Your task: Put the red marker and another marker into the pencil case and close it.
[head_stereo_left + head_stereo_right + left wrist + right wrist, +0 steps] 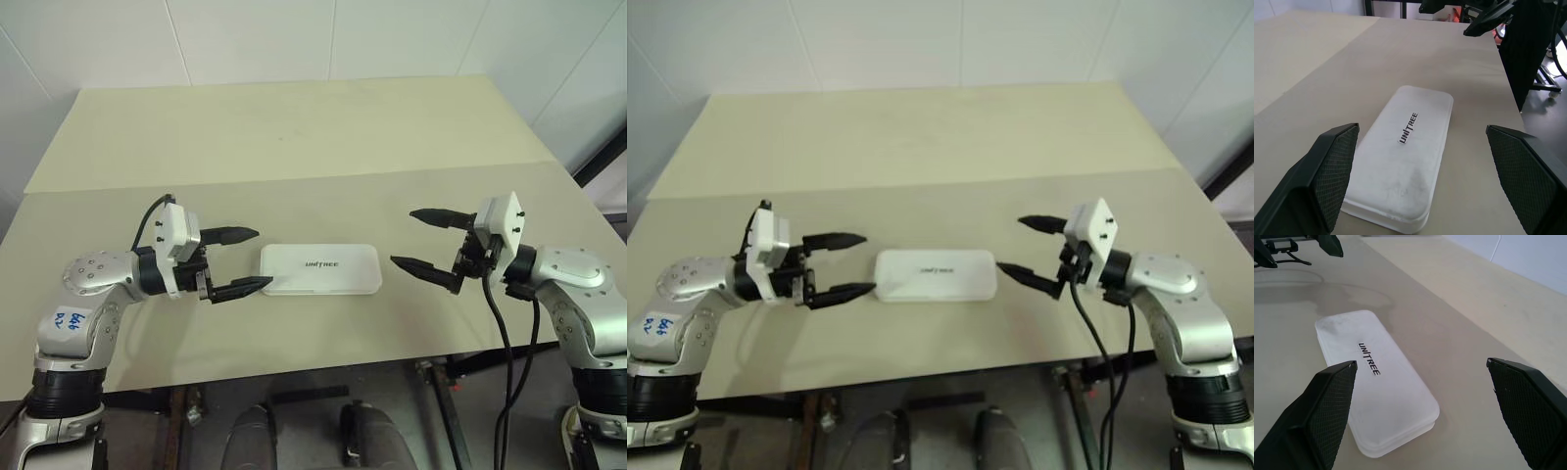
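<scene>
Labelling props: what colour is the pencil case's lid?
White, with small dark lettering; the pencil case shows best in the left wrist view.

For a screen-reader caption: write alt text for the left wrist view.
A closed white pencil case with dark lettering on its lid lies flat on a beige table, between the two open black fingers of the left gripper. The right gripper hangs open beyond the case's far end.

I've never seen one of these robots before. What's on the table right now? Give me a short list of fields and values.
surface: beige table
item: white pencil case, flat on the table
lid: shut, dark lettering facing up
markers: none seen on the table
left gripper: open, beside one end of the case, not touching
right gripper: open, beside the other end, not touching
held: nothing in either gripper
</scene>
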You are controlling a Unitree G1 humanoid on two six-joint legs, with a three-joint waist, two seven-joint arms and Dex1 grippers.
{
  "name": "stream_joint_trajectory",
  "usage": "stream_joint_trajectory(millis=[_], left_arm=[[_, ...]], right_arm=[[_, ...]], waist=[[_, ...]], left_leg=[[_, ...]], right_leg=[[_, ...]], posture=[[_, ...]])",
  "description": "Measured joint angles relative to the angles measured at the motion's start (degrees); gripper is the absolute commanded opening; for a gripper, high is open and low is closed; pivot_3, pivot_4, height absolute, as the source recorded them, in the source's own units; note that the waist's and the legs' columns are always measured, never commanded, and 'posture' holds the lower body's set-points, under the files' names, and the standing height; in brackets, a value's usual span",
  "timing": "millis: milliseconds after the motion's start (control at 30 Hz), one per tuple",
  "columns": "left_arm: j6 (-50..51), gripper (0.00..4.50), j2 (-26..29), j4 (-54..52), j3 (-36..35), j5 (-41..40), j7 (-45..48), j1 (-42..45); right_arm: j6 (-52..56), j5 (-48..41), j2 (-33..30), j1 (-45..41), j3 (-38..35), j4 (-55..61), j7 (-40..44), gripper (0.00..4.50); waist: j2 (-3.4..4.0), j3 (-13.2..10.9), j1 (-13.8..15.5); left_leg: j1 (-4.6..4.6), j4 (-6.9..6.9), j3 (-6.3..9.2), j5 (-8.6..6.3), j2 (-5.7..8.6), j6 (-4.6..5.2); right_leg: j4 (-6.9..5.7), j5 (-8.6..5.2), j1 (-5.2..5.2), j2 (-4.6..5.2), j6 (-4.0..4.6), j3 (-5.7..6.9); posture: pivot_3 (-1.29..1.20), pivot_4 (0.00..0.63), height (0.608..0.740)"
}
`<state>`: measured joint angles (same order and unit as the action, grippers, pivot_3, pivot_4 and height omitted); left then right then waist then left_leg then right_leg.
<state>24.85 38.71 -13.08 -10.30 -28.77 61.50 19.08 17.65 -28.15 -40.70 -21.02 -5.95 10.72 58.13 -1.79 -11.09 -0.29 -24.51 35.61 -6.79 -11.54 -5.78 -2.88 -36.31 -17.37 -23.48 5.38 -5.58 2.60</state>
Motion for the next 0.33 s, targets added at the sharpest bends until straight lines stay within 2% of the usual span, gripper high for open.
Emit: stream_joint_trajectory(millis=[333], left_arm=[[-0.4, 4.46, 0.0, -2.4, 1.0, -0.4, -2.1, 0.2]], right_arm=[[-1.4, 0.5, 0.3, -1.2, 1.1, -2.5, 2.7, 4.5]], waist=[[0.0, 0.0, 0.1]], left_leg=[[0.0, -0.03, -0.01, 0.0, 0.0, 0.0]], right_leg=[[0.02, 0.0, -0.01, 0.0, 0.0, 0.0]], posture=[[0.0, 0.15, 0.74]])
